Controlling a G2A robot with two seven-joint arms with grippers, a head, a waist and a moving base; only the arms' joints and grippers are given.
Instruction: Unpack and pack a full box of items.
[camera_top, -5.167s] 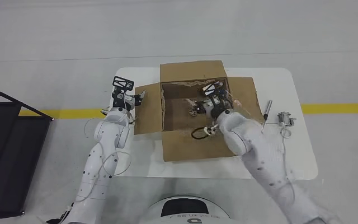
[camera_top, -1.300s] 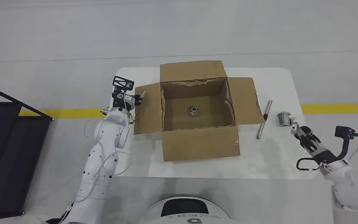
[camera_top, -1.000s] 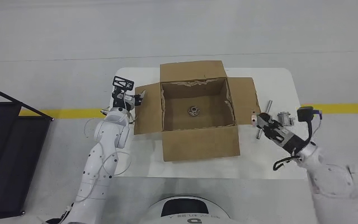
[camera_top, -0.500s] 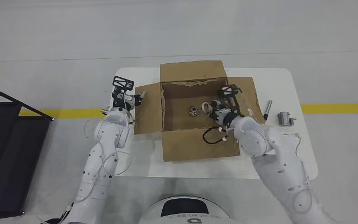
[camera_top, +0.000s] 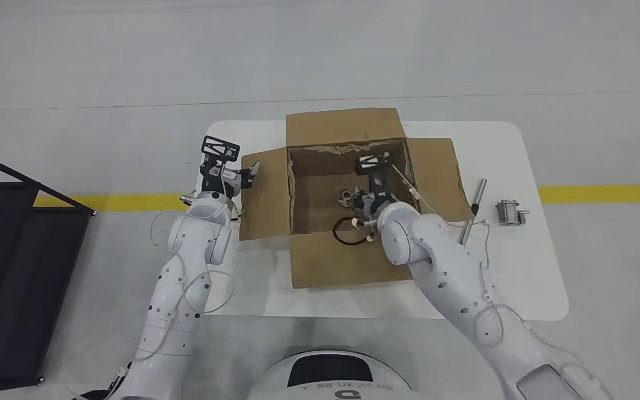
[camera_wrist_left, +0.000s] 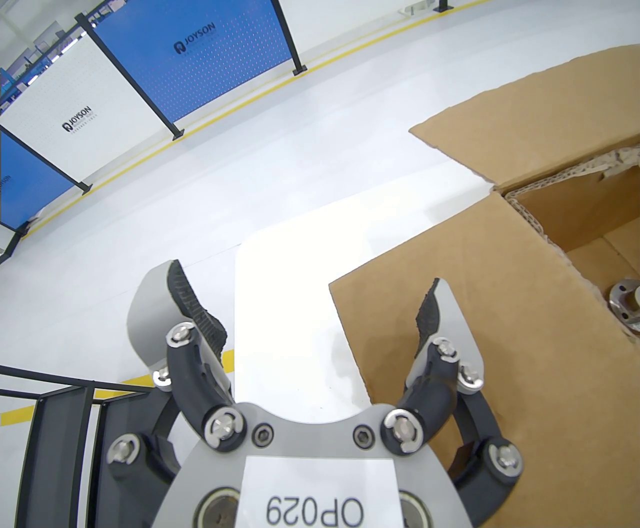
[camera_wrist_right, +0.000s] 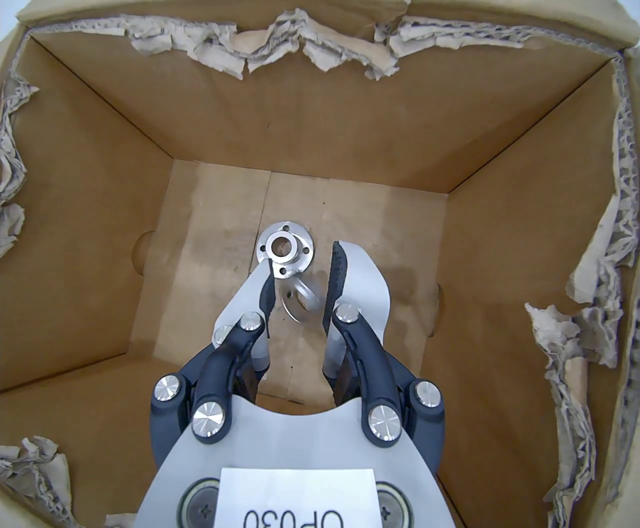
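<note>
Box (camera_top: 350, 255) sits open on the white table (camera_top: 540, 285), all four flaps folded out, and the right gripper (camera_wrist_right: 302, 272) is down inside it; its fingers (camera_wrist_right: 357, 280) are parted, one to each side of a flanged metal part (camera_wrist_right: 285, 248) lying on the box floor; one tip overlaps the flange's rim, but whether either pad actually touches metal I cannot tell; a second shiny disc shows in the gap between the fingers, and whether it belongs to the same piece is hard to make out; from above, the part is mostly clear of the gripper and wrist, peeking out toward the left arm; torn cardboard rags hang along the box's upper edges; over to the other side now, the left gripper (camera_wrist_left: 305, 275) hangs at the table's left end, at the outer edge of the box's left flap (camera_wrist_left: 500, 375), spread wide with nothing between its pads; its wrist view catches the flanged part deep in the box, cut off by the picture's edge; past the right flap a thin metal rod (camera_top: 477, 196) lies on the table, its near end meeting the right arm's outline; just beyond it is a small metal fitting (camera_top: 510, 212), too small to read in detail; a black rack (camera_top: 20, 270) stands on the floor off to the left, cut by the frame.
</note>
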